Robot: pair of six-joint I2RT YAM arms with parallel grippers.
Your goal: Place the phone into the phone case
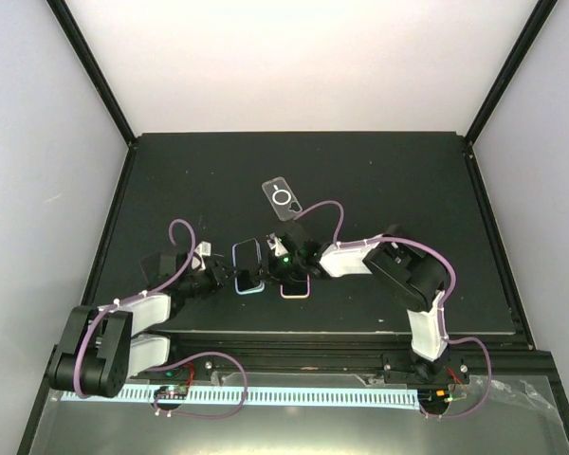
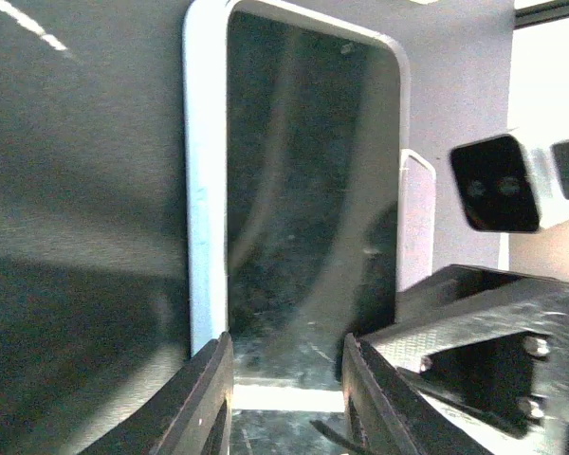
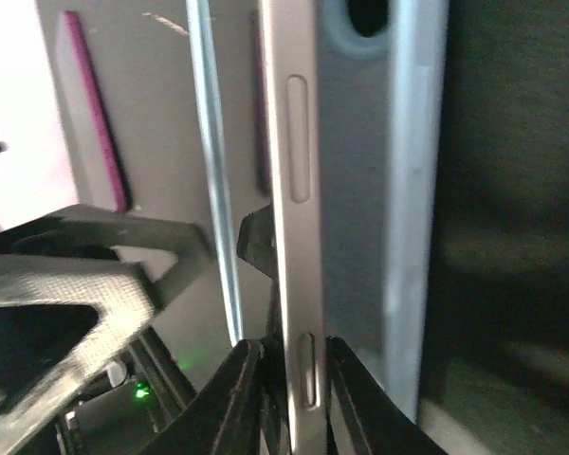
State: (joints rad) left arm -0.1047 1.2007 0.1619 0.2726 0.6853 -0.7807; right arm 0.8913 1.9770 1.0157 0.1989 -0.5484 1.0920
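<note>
On the black matte table (image 1: 379, 180), the slim phone with a dark glass screen and a pale silver-blue metal frame (image 1: 249, 263) sits near the front edge between the two arms, well apart from the clear plastic phone case with a white ring on its back (image 1: 282, 198), which lies flat farther back near the middle of the table. The right gripper (image 1: 283, 258) reaches in from the phone's right side. In its own wrist view the jaws of the right gripper (image 3: 289, 355) are opening around the phone's thin side rail (image 3: 299, 142), one dark finger by each face, with two long side buttons showing along that rail. The left gripper (image 1: 226, 275) meets the phone from the left. In the left wrist view the phone's screen (image 2: 303, 190) faces the camera and stands up in front of it, and the left gripper (image 2: 286, 351) has its jaws parted at the phone's near end. The gap between them is narrower than the phone, so they are not clamped across it. Whether the fingertips touch the frame cannot be told. Just right of the phone, partly under the right gripper, lies a flat rounded rectangle with a pink rim (image 1: 296, 289), and its pink edge (image 3: 90, 104) also shows in the right wrist view. Whether it is a phone or a case is unclear.
</note>
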